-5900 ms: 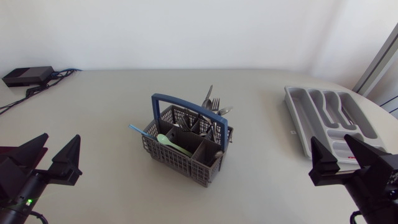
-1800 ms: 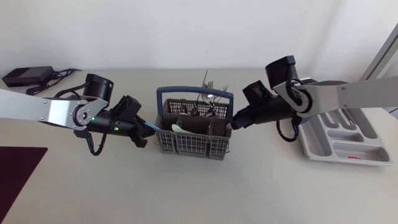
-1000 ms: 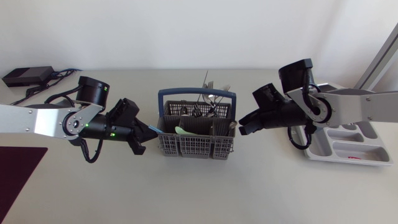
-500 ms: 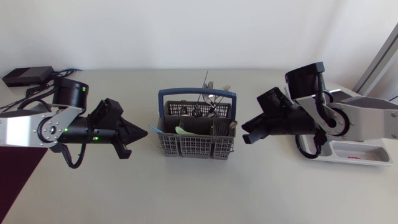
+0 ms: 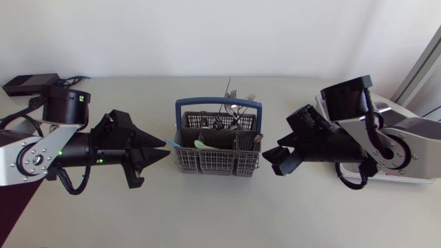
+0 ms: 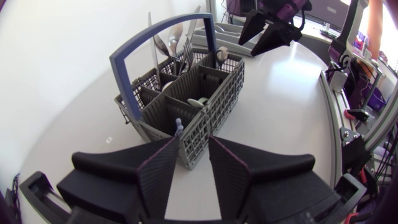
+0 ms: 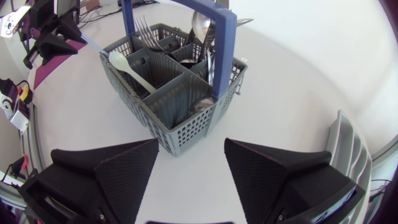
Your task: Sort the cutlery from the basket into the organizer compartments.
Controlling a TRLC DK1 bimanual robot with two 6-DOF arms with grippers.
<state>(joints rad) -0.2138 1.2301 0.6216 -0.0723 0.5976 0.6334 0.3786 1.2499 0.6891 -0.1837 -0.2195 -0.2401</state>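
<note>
Status: pre-grasp, neither hand is carrying anything. Basket (image 5: 213, 162) is sitting mid-table between my two grippers, all cutlery inside. Forks and spoons (image 5: 231, 116) are standing in the back compartments and the pale green spoon (image 5: 202, 145) is lying across the front ones. Left gripper (image 5: 164, 148) is pointing at the basket's end wall, near it, fingers parted by a narrow gap. Right gripper (image 5: 272, 160) is facing the opposite end, spread wide. Organizer (image 7: 348, 146) is behind my right arm (mostly hidden from overhead). Next move, I reckon: coming in from above, pinching one handle, lifting clear of the blue carry handle (image 5: 218, 103).
</note>
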